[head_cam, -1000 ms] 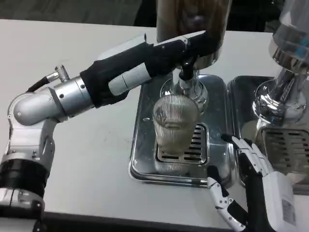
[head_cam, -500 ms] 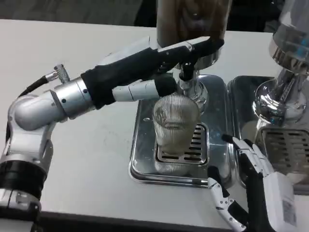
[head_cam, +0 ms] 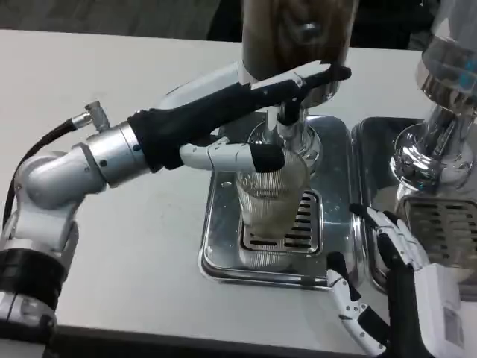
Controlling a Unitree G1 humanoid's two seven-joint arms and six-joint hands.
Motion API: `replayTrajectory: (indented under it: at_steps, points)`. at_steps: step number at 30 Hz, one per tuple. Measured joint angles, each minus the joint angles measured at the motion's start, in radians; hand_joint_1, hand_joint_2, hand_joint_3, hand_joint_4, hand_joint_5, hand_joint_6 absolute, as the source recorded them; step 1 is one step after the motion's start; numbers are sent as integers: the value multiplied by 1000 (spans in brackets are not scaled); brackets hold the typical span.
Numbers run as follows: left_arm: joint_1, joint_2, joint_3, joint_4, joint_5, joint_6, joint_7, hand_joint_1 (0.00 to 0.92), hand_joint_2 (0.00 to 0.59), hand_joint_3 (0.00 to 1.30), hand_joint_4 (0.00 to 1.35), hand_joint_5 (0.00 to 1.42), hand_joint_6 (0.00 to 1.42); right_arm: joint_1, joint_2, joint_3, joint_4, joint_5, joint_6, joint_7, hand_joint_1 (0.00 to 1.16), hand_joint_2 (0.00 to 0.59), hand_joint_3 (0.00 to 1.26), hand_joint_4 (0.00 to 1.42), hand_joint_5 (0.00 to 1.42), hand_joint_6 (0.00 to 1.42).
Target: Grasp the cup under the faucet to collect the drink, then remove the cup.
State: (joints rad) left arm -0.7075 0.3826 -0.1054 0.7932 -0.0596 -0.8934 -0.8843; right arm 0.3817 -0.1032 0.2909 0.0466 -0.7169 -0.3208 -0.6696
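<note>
A: Largest items first. What carries the setup?

B: The white table (head_cam: 112, 246). On it sits a steel drip tray (head_cam: 223, 253), with a second tray (head_cam: 447, 224) to its right. A drink dispenser (head_cam: 298, 37) rises behind the first tray; its faucet (head_cam: 287, 119) points down over the grille (head_cam: 302, 224). A second dispenser (head_cam: 440, 112) stands on the right.

A: Left arm?

B: The left hand (head_cam: 238, 123) reaches across from the picture's left, above the tray. Its upper fingers extend toward the faucet lever area; a lower finger (head_cam: 238, 156) lies along the cup's rim. Whether it presses anything cannot be told. It holds nothing; fingers apart.

A: Right hand?

B: The right hand (head_cam: 387, 291) is low at the tray's right front corner, fingers spread, grasping nothing, clear of the cup.

A: The cup?

B: The ribbed clear cup (head_cam: 272, 194) stands upright on the grille, directly under the faucet. Contents not discernible.
</note>
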Motion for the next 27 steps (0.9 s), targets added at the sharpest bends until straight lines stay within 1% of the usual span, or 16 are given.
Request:
replayTrajectory:
  at_steps: [5, 9, 14, 16, 18, 21, 25, 27]
  points:
    - [2, 11, -30, 0, 47, -51, 54, 0, 42, 67, 0, 0, 0, 3, -3, -1, -3, 3, 0, 2, 403, 420, 242, 186, 111, 113]
    - [3, 18, -41, 0, 75, -77, 89, 0, 42, 67, 0, 0, 0, 9, -6, -1, -8, 3, 0, 2, 403, 420, 242, 186, 111, 113]
    - [5, 33, -73, -2, 116, -118, 144, 0, 42, 65, 0, 0, 0, 13, -6, -2, -13, 5, 0, 2, 403, 420, 242, 186, 111, 113]
    - [5, 39, -77, -3, 123, -123, 160, 0, 42, 62, 0, 0, 0, 16, -5, -2, -14, 8, 0, 2, 403, 420, 230, 178, 111, 113]
    - [6, 44, -82, -8, 136, -127, 173, 0, 42, 60, 0, 0, 0, 16, -4, -2, -16, 19, -2, 5, 399, 393, 198, 158, 111, 133]
    - [7, 49, -95, -13, 150, -130, 193, 0, 42, 59, 0, 0, 0, 19, 3, -6, -19, 67, -19, 24, 410, 331, 173, 132, 122, 166]
    - [8, 51, -110, -14, 156, -135, 214, 0, 42, 62, 0, 0, 0, 19, 7, -18, -20, 175, -69, 79, 431, 292, 132, 100, 133, 188]
    - [9, 52, -113, -14, 156, -137, 218, 0, 42, 64, 0, 0, 0, 19, 6, -27, -21, 228, -96, 122, 453, 280, 110, 80, 115, 192]
